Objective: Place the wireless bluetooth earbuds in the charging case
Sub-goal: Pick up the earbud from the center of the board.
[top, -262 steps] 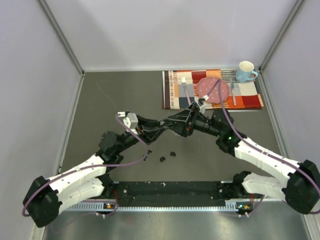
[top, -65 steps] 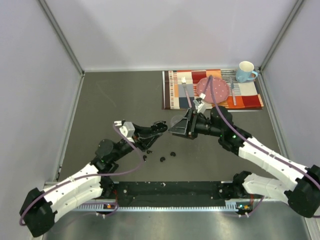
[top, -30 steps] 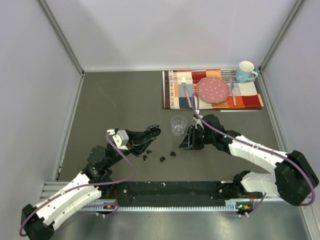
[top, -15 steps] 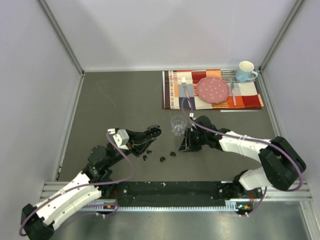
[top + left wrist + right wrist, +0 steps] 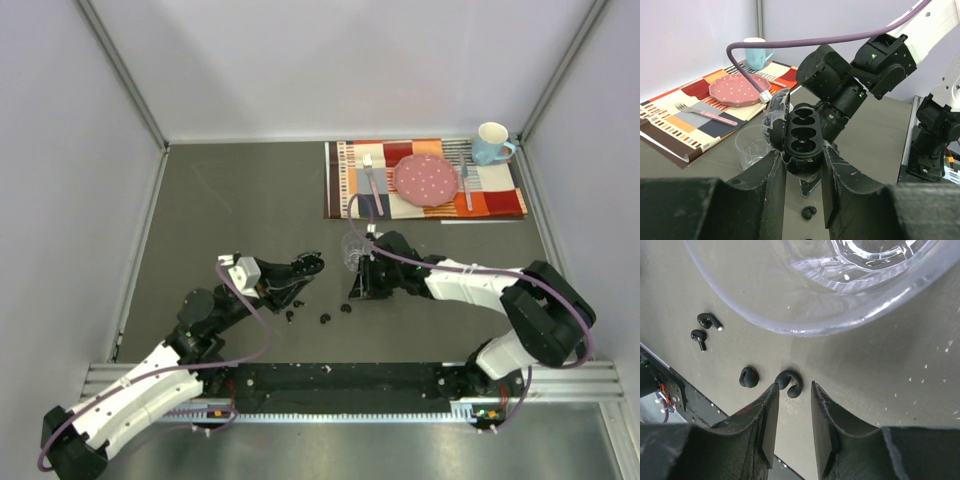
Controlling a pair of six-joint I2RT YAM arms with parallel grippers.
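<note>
My left gripper (image 5: 303, 268) is shut on the open black charging case (image 5: 802, 136), held above the table with its empty wells facing up and its lid (image 5: 775, 119) tipped back. Several tiny black wireless bluetooth earbuds lie on the grey table: a C-shaped one (image 5: 790, 382), a bean with a red dot (image 5: 748, 377) and two stemmed ones (image 5: 709, 320). My right gripper (image 5: 793, 387) is open and low over the table, and the C-shaped earbud lies just ahead of its tips, close to the left finger (image 5: 771, 390). In the top view, the right gripper (image 5: 356, 292) stands just above the earbuds (image 5: 345, 307).
A clear plastic cup (image 5: 353, 250) stands upright right behind my right gripper, filling the top of the right wrist view. A striped placemat (image 5: 350, 195) at the back right carries a pink plate (image 5: 426, 178), a fork and a blue mug (image 5: 491, 142). A black rail (image 5: 330, 385) runs along the near edge.
My right arm has left the cup standing, swung down to the earbuds, and narrowed its jaws. The left gripper with the case has barely moved.
</note>
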